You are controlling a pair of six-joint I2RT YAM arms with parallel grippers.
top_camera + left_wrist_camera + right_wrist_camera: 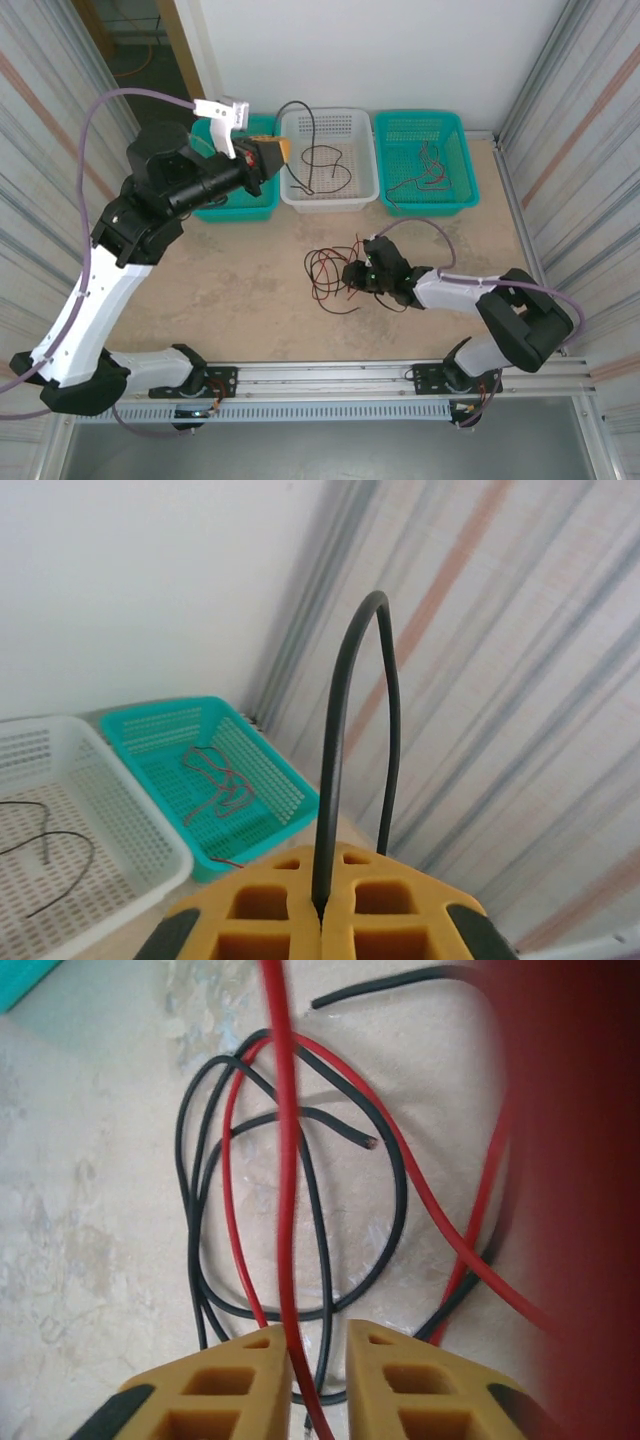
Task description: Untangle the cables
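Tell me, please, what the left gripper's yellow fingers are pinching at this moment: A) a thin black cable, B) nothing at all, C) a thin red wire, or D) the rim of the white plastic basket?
A: in the left wrist view the left gripper is shut on a thin black cable that loops upward out of it.

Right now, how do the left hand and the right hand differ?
The left hand is raised by the white basket; the right hand sits low at the tangle. The left hand is shut on a black cable; the right hand is parted around a red cable. Both have yellow fingers.
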